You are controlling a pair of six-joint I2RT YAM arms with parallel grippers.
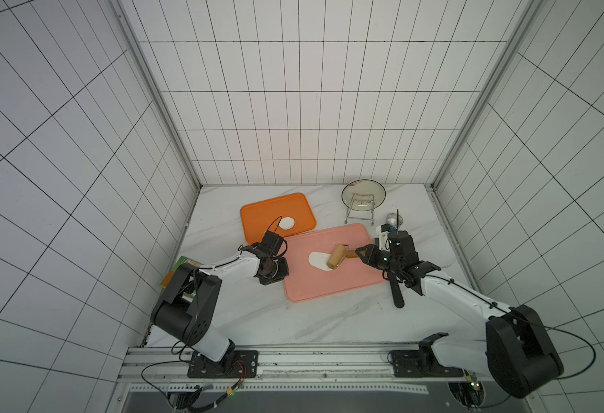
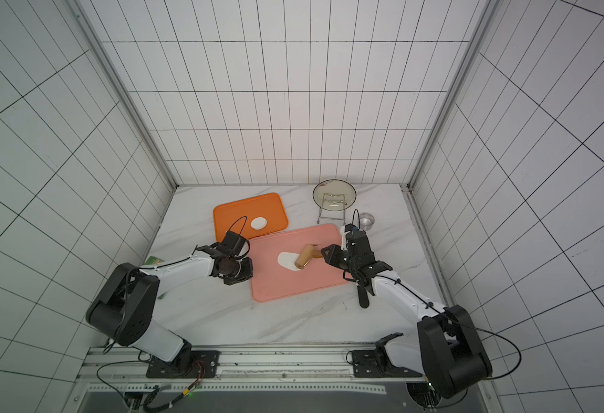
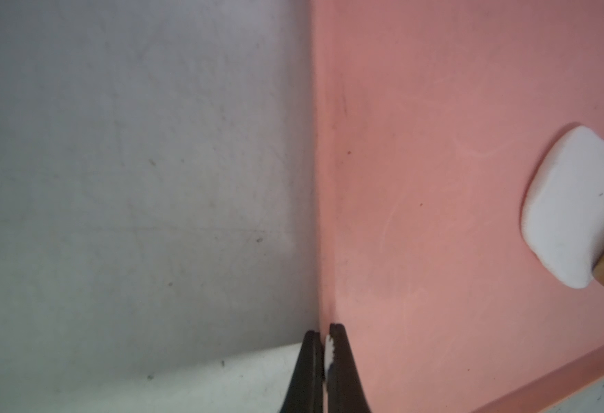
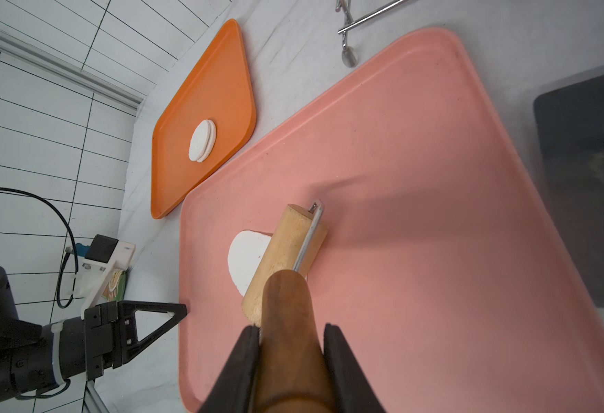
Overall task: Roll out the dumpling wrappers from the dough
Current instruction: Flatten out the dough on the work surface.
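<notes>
I see my right gripper clamped on the dark handle of the wooden rolling pin, its roller lying on the irregular white dough in the middle of the pink plastic tray. My left gripper, jaws together, sits at that tray's nine o'clock edge. The round white dumpling wrappers are stacked on the orange tray, at ten o'clock.

Soft, even light falls from overhead. The white tiles are bright without hard glare, and a faint warm tint sits on the back wall. In both top views the tile lines bow and splay toward the edges.

Ahead of my right gripper the rolling pin is sharp and casts a broad, soft shadow across the pink board. Its handle between my jaws is softer, and a dark shape off to one side is pure blur.

Around my left gripper everything is hazy and dim. The table lies in grey shade, brighter just beside the jaws.
</notes>
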